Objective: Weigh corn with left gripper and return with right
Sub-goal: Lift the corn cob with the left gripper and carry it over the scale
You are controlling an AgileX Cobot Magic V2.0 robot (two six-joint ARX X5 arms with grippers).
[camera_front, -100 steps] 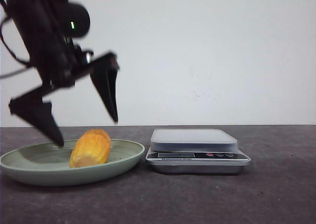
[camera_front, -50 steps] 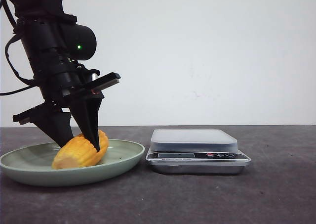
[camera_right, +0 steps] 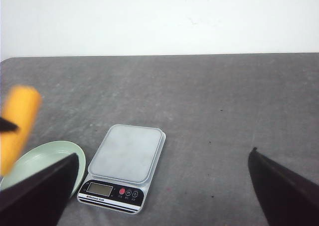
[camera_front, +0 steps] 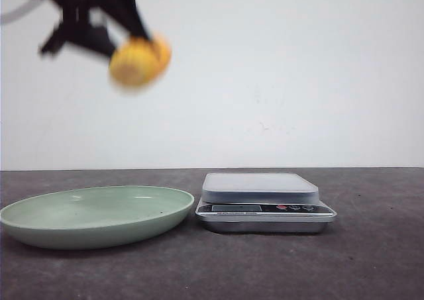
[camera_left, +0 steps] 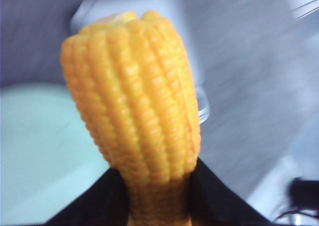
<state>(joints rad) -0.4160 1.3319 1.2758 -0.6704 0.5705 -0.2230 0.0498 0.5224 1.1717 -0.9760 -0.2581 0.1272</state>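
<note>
green plate beside scale, grey table

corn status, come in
Left gripper shut on corn, high above plate. Right gripper open, holding nothing. Scale bare, nothing in the way.

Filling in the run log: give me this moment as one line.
left claw: shut on corn, raised above plate | scale: bare | right claw: open, holding nothing

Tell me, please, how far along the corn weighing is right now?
Done: the left gripper has lifted the corn off the green plate. In hand: it is held high, above the plate. Left: set it on the bare scale, then the open right gripper returns it.
</note>
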